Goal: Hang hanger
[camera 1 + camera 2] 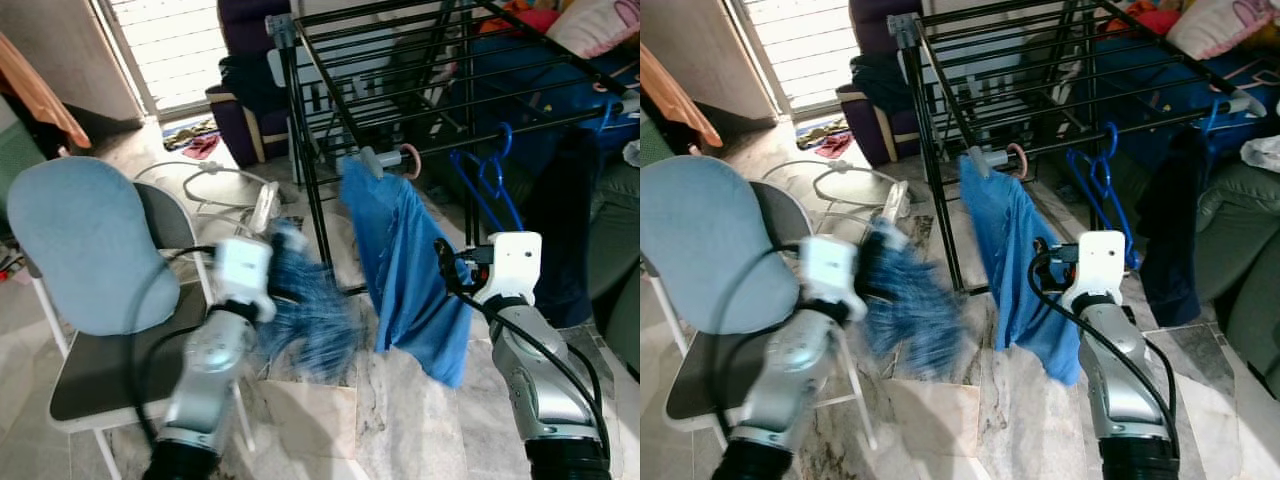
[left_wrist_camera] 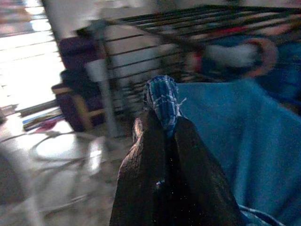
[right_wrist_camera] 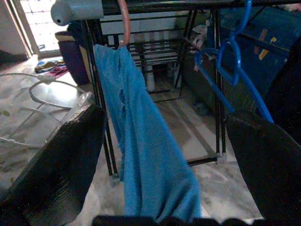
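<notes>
A blue shirt [image 1: 405, 270] hangs from a pink hanger [image 1: 411, 160] hooked on a rail of the black drying rack [image 1: 400, 60]. My right gripper [image 3: 164, 141] is open just in front of the shirt's lower half, with one black finger [image 3: 70, 150] on each side and nothing between them. My left gripper [image 2: 162, 125] is shut on a blue checked cloth [image 1: 310, 310]. The cloth hangs blurred to the left of the shirt, above the floor. Any hanger inside that cloth is hidden.
One empty blue hanger hangs on the rack to the right of the shirt, beside a dark garment [image 1: 560, 220]. A chair with a light-blue cushion [image 1: 90, 250] stands close on my left. A white cable [image 1: 200, 185] lies on the marble floor.
</notes>
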Tool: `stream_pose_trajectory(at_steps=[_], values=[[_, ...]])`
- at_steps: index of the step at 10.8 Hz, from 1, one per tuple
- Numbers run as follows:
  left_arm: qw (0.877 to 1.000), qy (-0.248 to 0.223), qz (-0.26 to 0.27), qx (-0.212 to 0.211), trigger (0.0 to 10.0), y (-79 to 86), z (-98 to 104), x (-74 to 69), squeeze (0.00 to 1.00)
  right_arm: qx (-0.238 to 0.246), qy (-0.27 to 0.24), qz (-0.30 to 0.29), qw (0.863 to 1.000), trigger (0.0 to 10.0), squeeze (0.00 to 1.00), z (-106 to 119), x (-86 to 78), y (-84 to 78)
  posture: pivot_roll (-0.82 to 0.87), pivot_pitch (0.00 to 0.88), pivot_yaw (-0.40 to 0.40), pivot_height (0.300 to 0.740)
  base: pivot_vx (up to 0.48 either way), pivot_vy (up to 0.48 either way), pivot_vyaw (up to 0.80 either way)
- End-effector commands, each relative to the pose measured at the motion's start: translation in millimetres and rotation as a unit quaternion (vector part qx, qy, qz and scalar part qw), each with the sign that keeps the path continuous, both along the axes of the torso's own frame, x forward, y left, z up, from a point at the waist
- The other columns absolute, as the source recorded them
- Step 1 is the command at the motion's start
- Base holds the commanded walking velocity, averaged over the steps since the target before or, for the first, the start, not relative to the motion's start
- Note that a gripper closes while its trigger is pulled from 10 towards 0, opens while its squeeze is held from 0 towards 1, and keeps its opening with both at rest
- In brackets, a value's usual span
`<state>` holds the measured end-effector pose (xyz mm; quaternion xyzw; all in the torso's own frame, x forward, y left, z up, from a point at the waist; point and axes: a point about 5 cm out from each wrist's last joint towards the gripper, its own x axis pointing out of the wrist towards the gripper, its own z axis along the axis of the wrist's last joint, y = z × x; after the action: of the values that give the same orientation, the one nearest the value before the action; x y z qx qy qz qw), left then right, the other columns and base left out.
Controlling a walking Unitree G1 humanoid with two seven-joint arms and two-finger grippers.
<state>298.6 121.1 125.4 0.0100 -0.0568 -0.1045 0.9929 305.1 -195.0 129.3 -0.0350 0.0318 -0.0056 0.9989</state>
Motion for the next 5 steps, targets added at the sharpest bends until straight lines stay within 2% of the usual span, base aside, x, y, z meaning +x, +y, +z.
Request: stream_pose_trajectory(at_steps=[1,2,3,5], values=[[1.0,-0.01,0.023,0.002,10.0,8.9,2.1,-0.6,0.0,-0.001,0.001,0.004,1.0,10.0,0.0,-1.8,0.5,0.9,-0.21,0.0,0.11,0.74,0.0,0.0,0.0],[0.999,-0.008,0.038,0.0,10.0,14.8,0.0,-0.5,0.0,0.0,0.005,0.012,1.0,10.0,0.0,-2.2,3.8,5.4,-0.21,0.0,0.1,0.74,0.0,0.0,0.0],[0.998,-0.025,0.063,-0.021,10.0,20.0,6.1,-2.6,0.0,-0.005,0.001,0.043,0.999,10.0,0.0,2.0,8.4,17.1,-0.2,0.0,0.072,0.74,0.0,-0.424,0.0],[0.997,-0.011,0.074,-0.022,10.0,21.6,2.0,-9.2,0.0,-0.002,0.006,0.049,0.999,10.0,0.0,0.0,6.4,21.7,-0.18,0.0,0.067,0.74,0.0,-0.472,0.0]])
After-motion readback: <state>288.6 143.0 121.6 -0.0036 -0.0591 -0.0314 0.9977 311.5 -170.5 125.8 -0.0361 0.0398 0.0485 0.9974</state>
